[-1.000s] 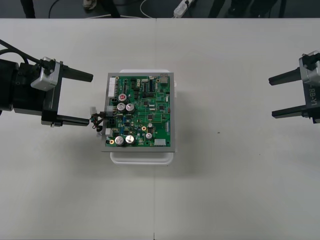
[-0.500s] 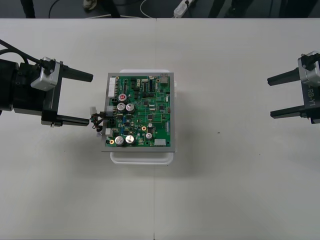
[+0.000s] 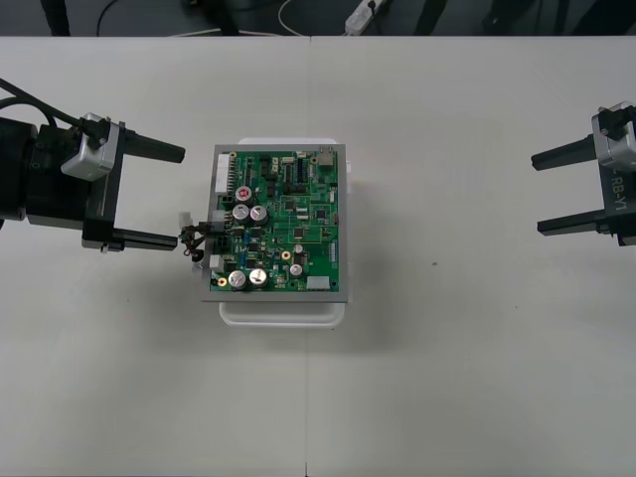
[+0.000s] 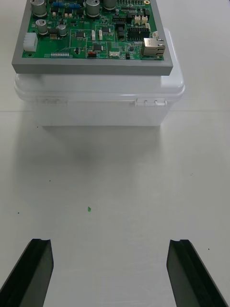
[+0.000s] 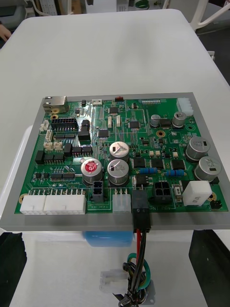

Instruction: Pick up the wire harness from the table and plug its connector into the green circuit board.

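Note:
The green circuit board (image 3: pixel 280 221) rests on its white base (image 3: pixel 283 314) mid-table. The harness's black plug (image 5: pixel 140 207) sits in a connector at the board's edge nearest my left gripper. Its red, black and green wires (image 5: pixel 138 259) trail off the board to a bundle on the table. My left gripper (image 3: pixel 180 197) stands open just left of the board, one finger (image 3: pixel 149 239) beside the harness (image 3: pixel 196 243) and holding nothing. Its fingers (image 5: pixel 210 261) flank the wires without touching. My right gripper (image 3: pixel 537 194) waits open at the far right, its fingers (image 4: pixel 36 271) wide apart.
A small white connector (image 5: pixel 111 277) lies next to the bundle by the base. The right wrist view looks across bare table to the board (image 4: pixel 91 36) and base (image 4: pixel 100 98). A tiny green speck (image 4: pixel 89 209) lies on the table. Dark floor with cables (image 3: pixel 298 15) runs beyond the far edge.

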